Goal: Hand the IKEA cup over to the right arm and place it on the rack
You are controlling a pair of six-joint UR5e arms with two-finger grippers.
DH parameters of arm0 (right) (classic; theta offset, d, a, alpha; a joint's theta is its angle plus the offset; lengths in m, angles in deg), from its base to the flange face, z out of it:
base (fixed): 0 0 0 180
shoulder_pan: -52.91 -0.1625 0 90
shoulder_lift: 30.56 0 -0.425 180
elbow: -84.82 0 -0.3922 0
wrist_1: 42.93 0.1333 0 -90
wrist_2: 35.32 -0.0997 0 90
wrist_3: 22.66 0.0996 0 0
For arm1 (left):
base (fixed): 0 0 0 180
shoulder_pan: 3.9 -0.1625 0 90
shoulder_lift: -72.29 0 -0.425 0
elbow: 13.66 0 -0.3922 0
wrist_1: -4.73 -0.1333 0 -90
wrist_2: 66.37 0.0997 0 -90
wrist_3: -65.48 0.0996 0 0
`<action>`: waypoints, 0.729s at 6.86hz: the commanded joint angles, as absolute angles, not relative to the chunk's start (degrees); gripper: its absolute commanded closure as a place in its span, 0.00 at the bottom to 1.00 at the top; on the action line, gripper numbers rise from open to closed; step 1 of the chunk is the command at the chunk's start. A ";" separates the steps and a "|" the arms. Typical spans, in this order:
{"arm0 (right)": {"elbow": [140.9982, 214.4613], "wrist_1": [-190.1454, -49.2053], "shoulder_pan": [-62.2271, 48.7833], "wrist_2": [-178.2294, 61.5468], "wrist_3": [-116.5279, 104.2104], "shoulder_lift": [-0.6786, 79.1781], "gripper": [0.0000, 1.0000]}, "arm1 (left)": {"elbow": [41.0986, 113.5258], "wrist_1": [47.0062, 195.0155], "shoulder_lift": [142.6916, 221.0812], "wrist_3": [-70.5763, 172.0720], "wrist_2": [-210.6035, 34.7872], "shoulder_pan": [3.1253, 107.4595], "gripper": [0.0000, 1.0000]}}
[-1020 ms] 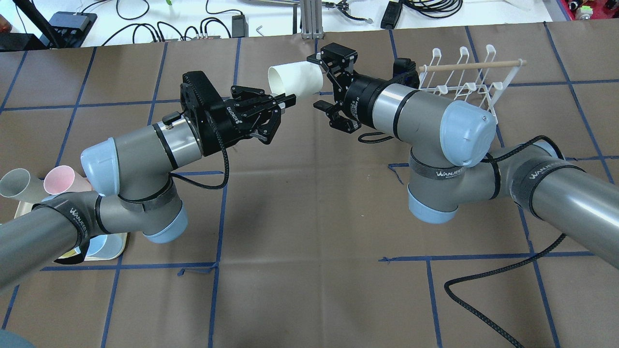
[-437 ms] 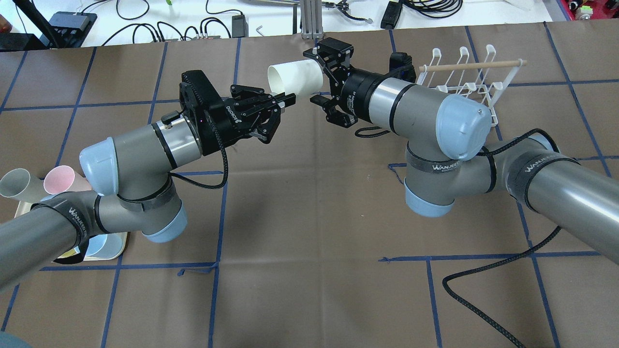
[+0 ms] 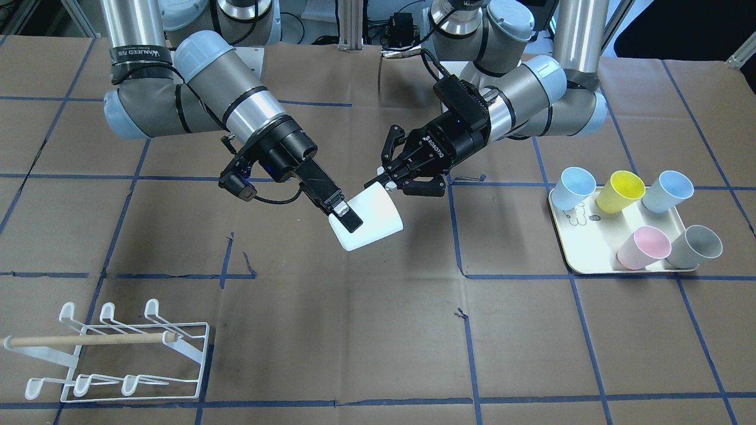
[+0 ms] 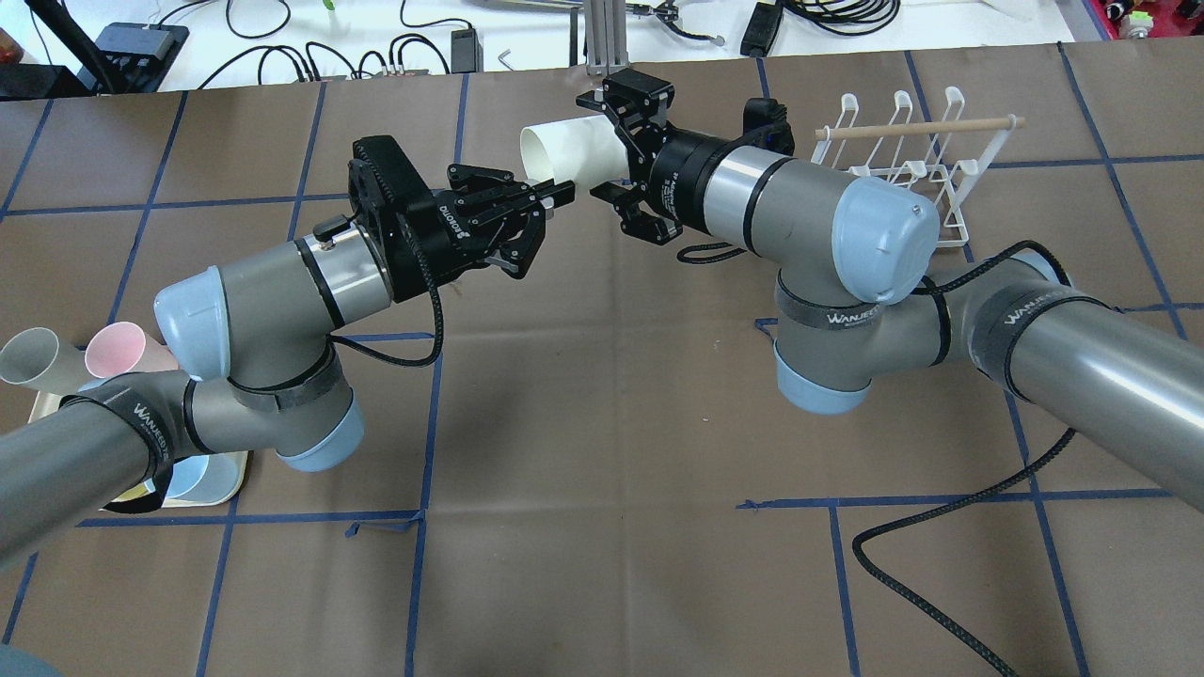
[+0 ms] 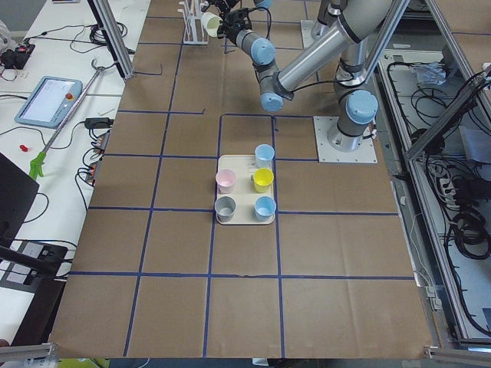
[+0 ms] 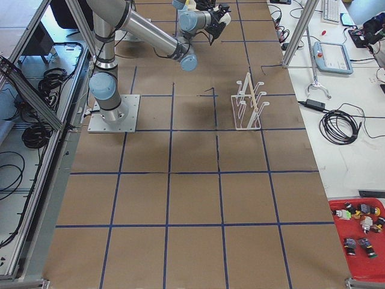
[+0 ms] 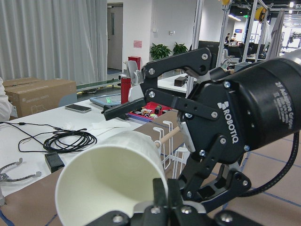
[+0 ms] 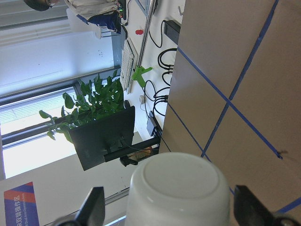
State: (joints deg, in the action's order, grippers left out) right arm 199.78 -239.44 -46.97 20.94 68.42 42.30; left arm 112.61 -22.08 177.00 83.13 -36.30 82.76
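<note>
Cup: the white plastic tapered cup (image 4: 574, 155) lies on its side in the air above the middle of the tabletop (image 4: 602, 423), toward the edge farthest from the robot.
Left gripper: the black two-finger left gripper (image 4: 555, 196) pinches the cup's rim, one finger inside the mouth and one outside.
Right gripper: the black two-finger right gripper (image 4: 600, 146) is spread wide, its fingers either side of the cup's base end with gaps showing; no contact is visible.
Done: pickup and the meeting of the arms, I judge.
Left: closing on the base, release by the left, carry, and hanging the cup.
Rack: the low white wire rack with a wooden dowel (image 4: 903, 160) stands bare toward the tabletop's far right corner.
Room: open brown paper lies between cup and rack; the right arm's own elbow is the nearest obstacle.
Left edge: a cream rectangular tray (image 3: 590, 268) with five coloured cups (image 3: 620, 190), well apart from the handover.
</note>
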 commanded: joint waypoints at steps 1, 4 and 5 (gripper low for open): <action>199.08 -239.54 -47.29 20.84 68.83 41.69 0.04 | 112.55 -22.08 177.06 83.06 -36.32 82.76 1.00; 199.17 -239.63 -47.29 20.67 68.83 41.43 0.15 | 112.38 -22.16 177.06 81.92 -36.23 82.76 1.00; 199.17 -239.63 -47.20 20.41 68.83 41.08 0.22 | 112.38 -22.08 177.06 81.83 -36.23 82.76 1.00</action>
State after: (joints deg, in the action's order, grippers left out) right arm 199.17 -239.62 -47.27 20.64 68.83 41.37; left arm 112.41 -22.11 177.05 82.21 -36.26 82.76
